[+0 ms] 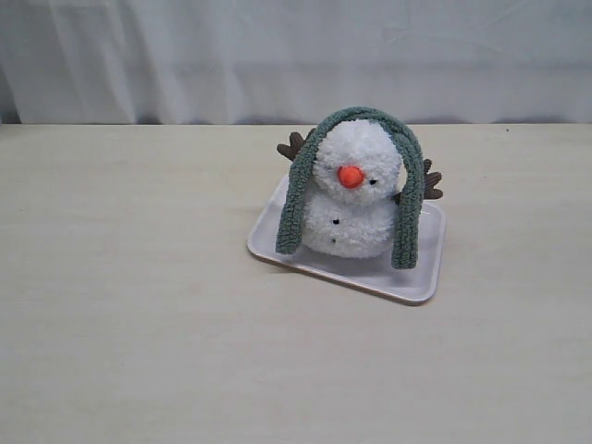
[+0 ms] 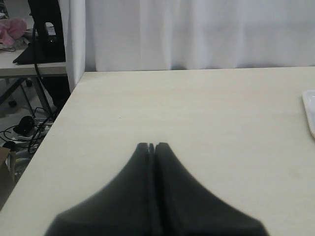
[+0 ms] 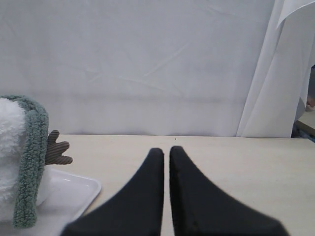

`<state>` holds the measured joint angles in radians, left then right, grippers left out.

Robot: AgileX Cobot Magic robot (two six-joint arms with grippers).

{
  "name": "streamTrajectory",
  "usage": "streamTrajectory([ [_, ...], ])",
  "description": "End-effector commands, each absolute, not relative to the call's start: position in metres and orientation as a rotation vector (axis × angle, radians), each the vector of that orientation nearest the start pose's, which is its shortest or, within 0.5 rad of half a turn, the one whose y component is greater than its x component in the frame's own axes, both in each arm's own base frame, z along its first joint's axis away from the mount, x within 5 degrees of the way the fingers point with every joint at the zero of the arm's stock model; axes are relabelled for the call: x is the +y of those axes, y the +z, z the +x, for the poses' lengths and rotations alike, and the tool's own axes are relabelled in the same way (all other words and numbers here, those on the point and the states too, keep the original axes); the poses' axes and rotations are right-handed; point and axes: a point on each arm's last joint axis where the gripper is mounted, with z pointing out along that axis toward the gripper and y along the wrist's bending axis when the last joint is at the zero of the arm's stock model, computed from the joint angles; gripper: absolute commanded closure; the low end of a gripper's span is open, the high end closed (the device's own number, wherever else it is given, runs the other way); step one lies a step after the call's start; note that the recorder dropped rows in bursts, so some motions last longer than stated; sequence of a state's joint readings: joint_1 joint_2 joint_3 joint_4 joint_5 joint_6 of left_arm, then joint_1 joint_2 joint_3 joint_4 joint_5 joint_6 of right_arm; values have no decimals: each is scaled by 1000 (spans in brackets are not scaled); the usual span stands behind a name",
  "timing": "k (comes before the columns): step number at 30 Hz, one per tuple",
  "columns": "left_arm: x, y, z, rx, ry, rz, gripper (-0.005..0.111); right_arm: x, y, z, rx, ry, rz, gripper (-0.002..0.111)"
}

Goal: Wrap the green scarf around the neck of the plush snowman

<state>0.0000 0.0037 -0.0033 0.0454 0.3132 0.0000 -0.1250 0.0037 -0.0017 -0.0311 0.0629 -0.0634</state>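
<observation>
Counter (image 1: 139, 324): pale, broad. It carries the tray, and neither arm shows in the exterior view.

White tray (image 1: 407, 282): set slightly askew, right of the counter's middle. One rim just enters the left wrist view (image 2: 310, 110).

Plush snowman (image 1: 356, 166): upright on the tray, with its orange nose toward the exterior camera.

Green scarf (image 1: 298, 199): arched over the crown of the head, not at the neck. Both ends hang straight down, one on each flank, and reach the tray or nearly so.

Scarf long axis: side to side across the exterior view, up and over the head. The two hanging runs are vertical.

Neck (image 1: 347, 196): crease between head and body, bare at the front. The scarf passes beside it at each side.

Right pincer (image 3: 166, 150): fingers drawn together with only a thin slit between them, holding nothing. It is well above the counter.

Left pincer (image 2: 151, 145): tips pressed together and empty, over bare counter.

Nearer arm: the right. Its wrist view shows a hanging scarf run (image 3: 32, 162) close by, off to one side of the pincer, with a brown corduroy arm (image 3: 56, 150) just behind it. This is probably the run on the exterior view's right, though the crop leaves that unsure.

Left arm: well apart from the toy, with only the tray rim in its view.

Judgement: the scarf must come down off the crown to the crease, and the right-hand run looks like the readier thing to take.
</observation>
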Motion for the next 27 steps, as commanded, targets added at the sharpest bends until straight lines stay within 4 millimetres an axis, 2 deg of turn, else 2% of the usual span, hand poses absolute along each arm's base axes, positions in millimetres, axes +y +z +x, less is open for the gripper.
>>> streamTrajectory([
  [1, 1, 185, 54, 1791, 46, 31, 107, -7, 209, 56, 1537, -177, 24, 104],
  [3, 1, 185, 54, 1791, 46, 31, 107, -7, 212, 56, 1497, -178, 22, 104],
  [5, 1, 185, 54, 1791, 46, 31, 107, -7, 222, 54, 1384, -157, 38, 104],
  [9, 1, 185, 54, 1791, 46, 31, 107, -6, 235, 51, 1209, 220, 298, 104],
  [12, 1, 185, 54, 1791, 44, 30, 107, -3, 245, 48, 1097, 264, 262, 104],
  [14, 1, 185, 54, 1791, 44, 30, 107, -3, 251, 46, 1089, 294, 279, 104],
  [17, 1, 185, 54, 1791, 44, 30, 107, -5, 270, 48, 1257, 273, 357, 97],
  [22, 1, 185, 54, 1791, 44, 30, 107, -10, 311, 60, 1579, 158, 417, 64],
  [25, 1, 185, 54, 1791, 44, 30, 107, -4, 333, 76, 1806, 155, 323, 53],
  [27, 1, 185, 54, 1791, 44, 30, 107, 3, 345, 93, 1974, 196, 189, 53],
])
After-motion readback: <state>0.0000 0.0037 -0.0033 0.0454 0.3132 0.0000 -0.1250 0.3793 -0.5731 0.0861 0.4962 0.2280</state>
